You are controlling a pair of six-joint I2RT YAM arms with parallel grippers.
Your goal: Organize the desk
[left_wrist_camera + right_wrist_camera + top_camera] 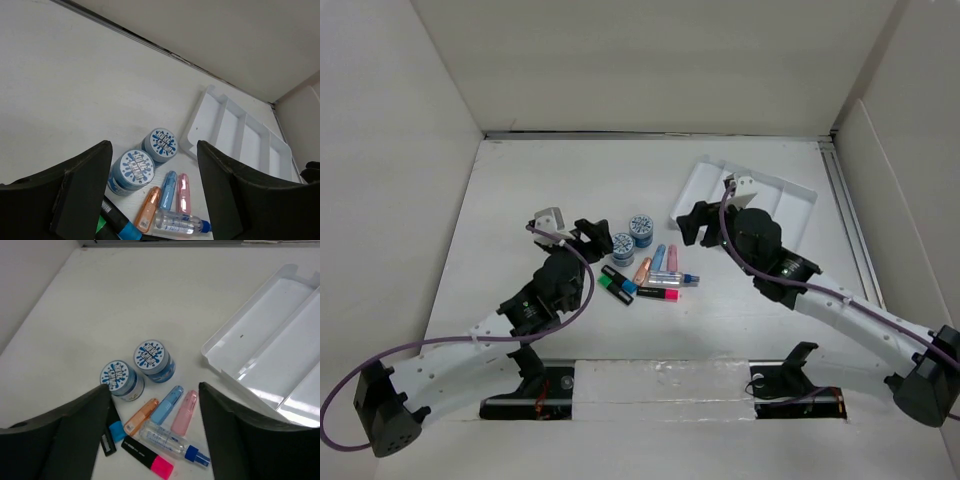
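Note:
The desk [550, 180] is a white tabletop. At its middle lie two blue tubs [632, 237], three small orange, blue and pink cases [658, 262], a clear spray bottle [672, 279] and several highlighters [625, 286]. My left gripper [584, 231] hovers open and empty just left of the tubs [134, 170], which show between its fingers [80, 190]. My right gripper [696, 222] hovers open and empty right of the pile, near the tray's front left corner.
A white compartmented tray [790, 195] lies at the back right, empty in the wrist views [235, 135] [260, 355]. White walls border the desk on the left, back and right.

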